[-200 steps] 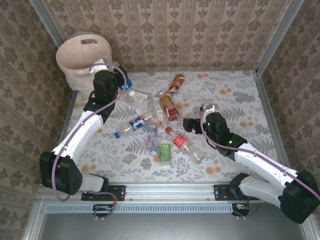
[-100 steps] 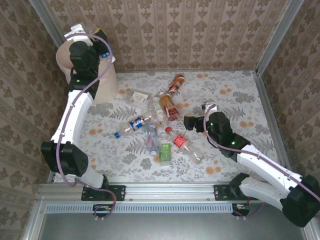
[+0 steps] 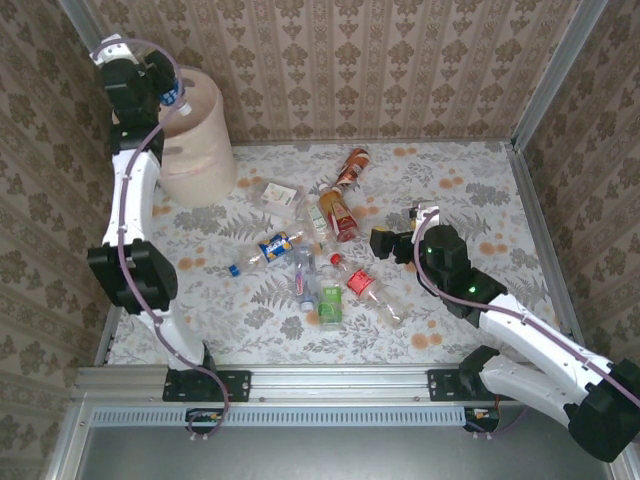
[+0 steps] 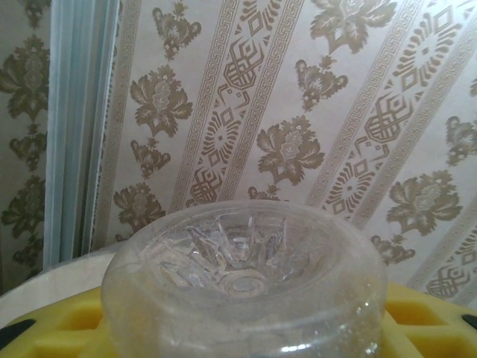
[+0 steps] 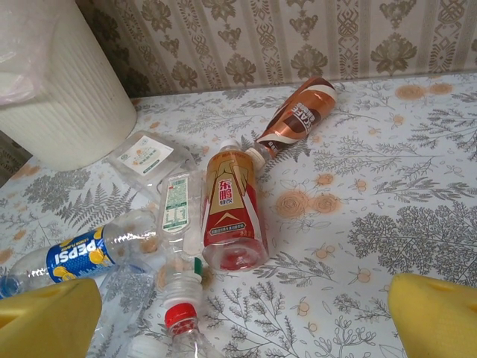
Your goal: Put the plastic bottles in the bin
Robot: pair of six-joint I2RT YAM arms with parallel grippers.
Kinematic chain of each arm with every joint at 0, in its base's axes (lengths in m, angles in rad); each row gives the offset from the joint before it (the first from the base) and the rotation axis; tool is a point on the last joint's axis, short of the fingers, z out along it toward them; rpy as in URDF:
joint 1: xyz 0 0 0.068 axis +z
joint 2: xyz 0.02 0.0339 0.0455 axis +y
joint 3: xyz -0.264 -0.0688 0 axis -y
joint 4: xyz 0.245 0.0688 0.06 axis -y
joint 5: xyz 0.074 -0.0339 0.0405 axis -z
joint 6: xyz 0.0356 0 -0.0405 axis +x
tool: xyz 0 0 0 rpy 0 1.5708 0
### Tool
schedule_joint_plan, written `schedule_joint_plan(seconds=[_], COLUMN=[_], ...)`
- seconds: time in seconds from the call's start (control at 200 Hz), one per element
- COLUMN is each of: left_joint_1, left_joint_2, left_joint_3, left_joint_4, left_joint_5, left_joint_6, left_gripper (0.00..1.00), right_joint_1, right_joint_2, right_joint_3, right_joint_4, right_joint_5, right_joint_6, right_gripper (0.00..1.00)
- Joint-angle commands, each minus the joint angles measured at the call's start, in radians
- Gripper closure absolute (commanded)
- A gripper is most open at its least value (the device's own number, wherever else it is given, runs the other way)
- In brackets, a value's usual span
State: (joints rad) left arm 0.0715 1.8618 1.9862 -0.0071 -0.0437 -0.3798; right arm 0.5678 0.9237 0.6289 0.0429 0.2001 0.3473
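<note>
My left gripper (image 3: pixel 160 85) is raised at the far left, level with the rim of the pale beige bin (image 3: pixel 198 135), and is shut on a clear plastic bottle (image 3: pixel 171 97) with a blue label. In the left wrist view that bottle's moulded base (image 4: pixel 246 272) sits between the yellow fingers (image 4: pixel 52 332). Several bottles lie in a pile mid-table: a brown one (image 3: pixel 352 165), a red-and-gold one (image 5: pixel 231 209), a Pepsi one (image 5: pixel 74 257), a green-labelled one (image 3: pixel 329 300) and a red-capped one (image 5: pixel 179 317). My right gripper (image 3: pixel 385 243) stands open just right of the pile, holding nothing.
Patterned walls close the table at the back and both sides. The bin (image 5: pixel 59 89) fills the far left corner. A flattened clear bottle (image 5: pixel 145 153) lies near its foot. Bare flowered tabletop (image 3: pixel 470 180) stretches right of the pile.
My left arm has swung up and to the left from beside the pile to the bin's rim, carrying the blue-labelled bottle. The right arm has barely shifted.
</note>
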Motion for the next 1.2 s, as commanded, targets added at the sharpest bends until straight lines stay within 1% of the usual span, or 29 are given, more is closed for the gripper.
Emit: schedule_joint_plan(seconds=[0.0, 0.08, 0.19, 0.53, 0.61, 0.8, 0.965, 1.195], left_joint_1=[0.029, 0.041, 0.043, 0.034, 0.029, 0.022, 0.016, -0.001], left_joint_2=[0.086, 0.16, 0.236, 0.398, 0.421, 0.455, 0.446, 0.402], left_joint_3=[0.139, 0.234, 0.325, 0.491, 0.513, 0.592, 0.597, 0.589], left_joint_4=[-0.152, -0.219, -0.281, -0.361, -0.363, -0.39, -0.405, -0.444], left_joint_5=[0.111, 0.189, 0.246, 0.334, 0.352, 0.411, 0.464, 0.447], left_joint_6=[0.023, 0.026, 0.043, 0.04, 0.027, -0.003, -0.008, -0.004], left_gripper=[0.47, 0.47, 0.48, 0.47, 0.43, 0.27, 0.22, 0.17], right_joint_1=[0.003, 0.003, 0.003, 0.003, 0.003, 0.003, 0.003, 0.003], right_joint_2=[-0.017, -0.022, -0.031, -0.039, -0.039, -0.046, -0.053, -0.058], right_joint_3=[-0.003, -0.001, 0.003, 0.007, 0.008, 0.014, 0.009, 0.002], right_joint_4=[0.008, 0.001, -0.013, -0.028, -0.029, -0.039, -0.041, -0.043], right_joint_5=[0.004, 0.002, 0.008, 0.024, 0.025, 0.028, 0.029, 0.031], right_joint_6=[0.013, 0.013, 0.01, 0.009, 0.007, 0.004, 0.008, 0.012], right_gripper=[0.0, 0.0, 0.0, 0.0, 0.0, 0.0, 0.0, 0.0])
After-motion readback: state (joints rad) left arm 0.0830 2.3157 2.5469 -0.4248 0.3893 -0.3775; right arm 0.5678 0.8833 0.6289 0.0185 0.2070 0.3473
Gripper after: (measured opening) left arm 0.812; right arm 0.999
